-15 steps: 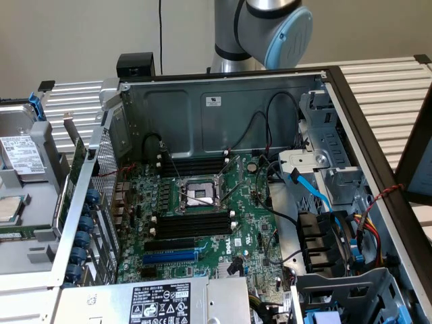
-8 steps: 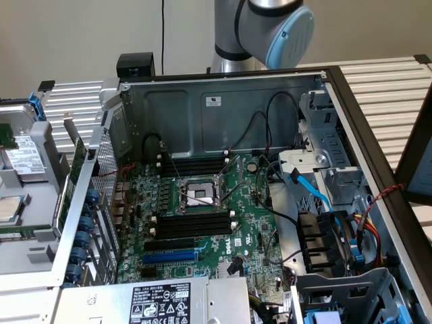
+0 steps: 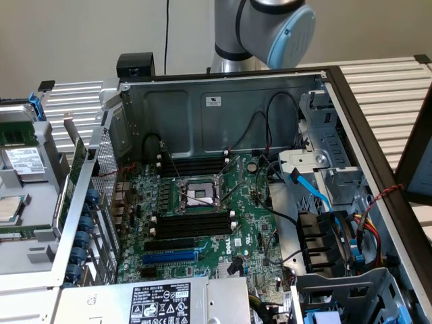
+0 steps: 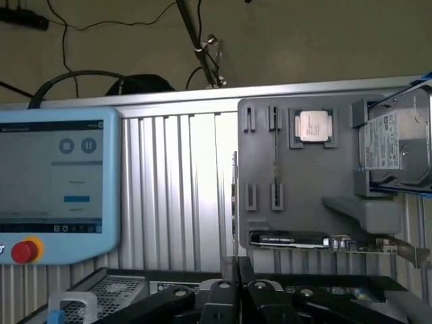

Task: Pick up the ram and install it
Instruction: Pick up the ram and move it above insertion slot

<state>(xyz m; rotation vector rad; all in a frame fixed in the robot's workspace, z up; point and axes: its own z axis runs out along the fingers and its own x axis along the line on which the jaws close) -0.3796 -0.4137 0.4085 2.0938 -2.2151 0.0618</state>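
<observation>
— Where does the motherboard [image 3: 250, 223] sit?
— Flat inside the open case [image 3: 202, 101], CPU socket [image 3: 198, 192] between two banks of memory slots [image 3: 192, 226].
— And the parts tray [image 3: 40, 253]?
— Beside the case, on the exterior view's left, holding a hard drive [image 3: 27, 162].

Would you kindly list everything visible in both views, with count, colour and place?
computer case: one, grey, open, middle of the exterior view
motherboard: one, green, inside the case
blue slot: one, blue, on the motherboard
tray: one, grey, beside the case
ram: two, green sticks, one in the gripper and one in the tray
processor: one, silver, in the tray
hard drive: one, silver, in the tray
control tablet: one, light blue, at the slatted table
robot arm: one, grey and light blue, behind the case
gripper: one, black, facing the tray
</observation>
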